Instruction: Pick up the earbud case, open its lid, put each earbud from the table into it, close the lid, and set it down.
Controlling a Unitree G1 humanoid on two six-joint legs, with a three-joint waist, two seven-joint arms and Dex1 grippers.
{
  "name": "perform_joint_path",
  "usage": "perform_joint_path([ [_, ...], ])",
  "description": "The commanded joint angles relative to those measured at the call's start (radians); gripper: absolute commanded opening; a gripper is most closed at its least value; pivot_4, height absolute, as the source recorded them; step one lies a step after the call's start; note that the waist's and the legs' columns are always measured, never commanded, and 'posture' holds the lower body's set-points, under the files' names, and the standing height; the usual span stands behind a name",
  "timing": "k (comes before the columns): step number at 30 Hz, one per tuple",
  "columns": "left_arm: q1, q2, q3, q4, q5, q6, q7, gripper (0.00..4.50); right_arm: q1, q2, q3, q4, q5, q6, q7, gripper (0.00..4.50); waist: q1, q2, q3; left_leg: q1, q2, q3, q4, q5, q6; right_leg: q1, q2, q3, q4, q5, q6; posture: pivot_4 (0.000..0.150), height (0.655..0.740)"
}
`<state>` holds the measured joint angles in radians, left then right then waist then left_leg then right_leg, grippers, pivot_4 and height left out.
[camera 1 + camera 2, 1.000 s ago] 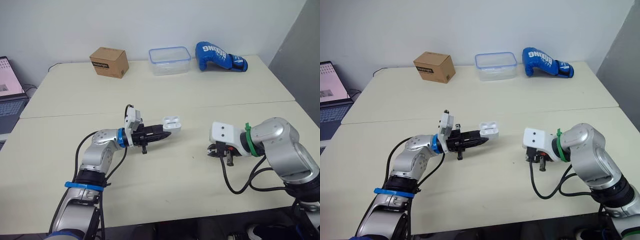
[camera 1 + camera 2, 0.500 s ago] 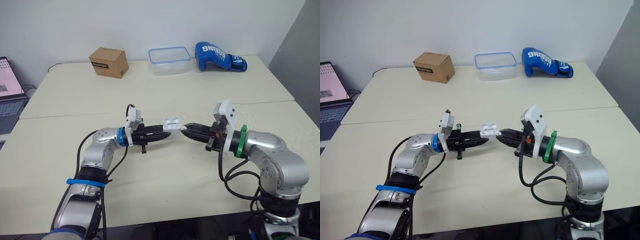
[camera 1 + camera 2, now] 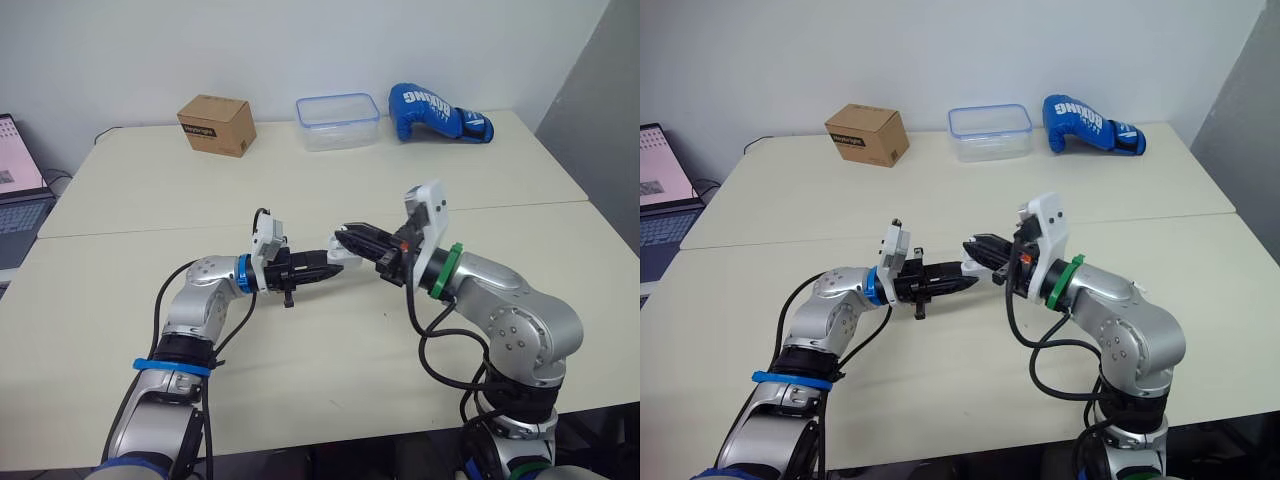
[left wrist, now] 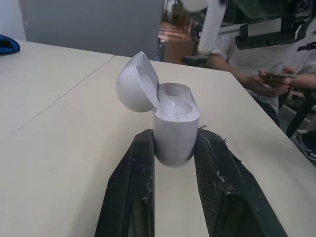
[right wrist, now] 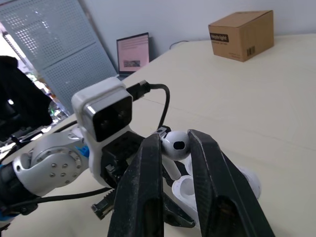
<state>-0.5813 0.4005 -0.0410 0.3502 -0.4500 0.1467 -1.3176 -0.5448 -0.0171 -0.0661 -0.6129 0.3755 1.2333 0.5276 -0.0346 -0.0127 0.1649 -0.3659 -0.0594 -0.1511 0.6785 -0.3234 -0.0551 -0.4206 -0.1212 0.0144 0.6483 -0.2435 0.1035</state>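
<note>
Over the beige counter (image 3: 300, 190), the left gripper (image 3: 325, 268) is clamping the open glossy white earbud case (image 4: 173, 128) by its base. The right gripper (image 3: 352, 240) is pinching a light, slippery-looking white earbud (image 5: 176, 145) just above it.

Far side of the table (image 3: 150, 190), left to right: 1 cardboard box (image 3: 217, 124), 1 clear blue-rimmed container (image 3: 338, 121), 1 blue boxing glove (image 3: 438, 112). Open laptop (image 3: 20, 190) beside the table's left edge.
</note>
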Motion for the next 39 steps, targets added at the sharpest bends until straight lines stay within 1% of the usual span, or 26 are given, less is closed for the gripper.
perform_joint_path([
  [1,0.004,-0.005,0.024,-0.053,-0.023,0.012,0.02,0.8,0.001,0.003,0.047,-0.043,0.004,-0.03,-0.074,0.4,0.0,0.0,0.0,0.0,0.0,0.0,0.0,0.0,0.0,0.0,0.0,0.0,0.0,0.0,0.0,0.15,0.7307],
  [6,0.002,-0.006,0.026,-0.077,-0.029,0.033,0.03,0.8,-0.002,-0.005,0.075,-0.028,0.008,-0.061,-0.138,0.4,0.0,0.0,0.0,0.0,0.0,0.0,0.0,0.0,0.0,0.0,0.0,0.0,0.0,0.0,0.0,0.15,0.7307],
  [14,-0.005,-0.009,0.027,-0.104,-0.043,0.06,0.04,0.8,0.004,-0.018,0.096,-0.019,0.028,-0.082,-0.18,0.4,0.0,0.0,0.0,0.0,0.0,0.001,0.0,0.0,0.0,0.0,0.0,0.0,0.0,0.0,0.0,0.15,0.7307],
  [32,-0.033,-0.055,0.071,-0.158,-0.093,0.119,0.15,0.8,0.014,-0.029,0.122,-0.028,0.062,-0.009,-0.265,0.4,0.0,0.0,0.0,0.0,0.0,0.001,0.0,0.0,0.0,0.0,0.0,0.0,0.0,0.0,0.0,0.15,0.7307],
  [37,-0.038,-0.056,0.073,-0.162,-0.093,0.123,0.15,0.8,0.016,-0.024,0.113,-0.036,0.09,0.041,-0.277,0.4,0.0,0.0,0.0,0.0,0.0,0.001,0.0,0.0,0.0,0.0,0.0,0.0,0.0,0.0,0.0,0.15,0.7307],
  [38,-0.038,-0.055,0.072,-0.163,-0.093,0.122,0.148,0.8,0.015,-0.029,0.115,-0.037,0.09,0.041,-0.278,1.11,0.0,0.0,0.0,0.0,0.0,0.001,0.0,0.0,0.0,0.0,0.0,0.0,0.0,0.0,0.0,0.15,0.7307],
  [39,-0.038,-0.055,0.071,-0.164,-0.092,0.122,0.146,0.8,0.016,-0.033,0.118,-0.039,0.084,0.02,-0.28,1.36,0.0,0.0,0.0,0.0,0.0,0.001,0.0,0.0,0.0,0.0,0.0,0.0,0.0,0.0,0.0,0.15,0.7307],
])
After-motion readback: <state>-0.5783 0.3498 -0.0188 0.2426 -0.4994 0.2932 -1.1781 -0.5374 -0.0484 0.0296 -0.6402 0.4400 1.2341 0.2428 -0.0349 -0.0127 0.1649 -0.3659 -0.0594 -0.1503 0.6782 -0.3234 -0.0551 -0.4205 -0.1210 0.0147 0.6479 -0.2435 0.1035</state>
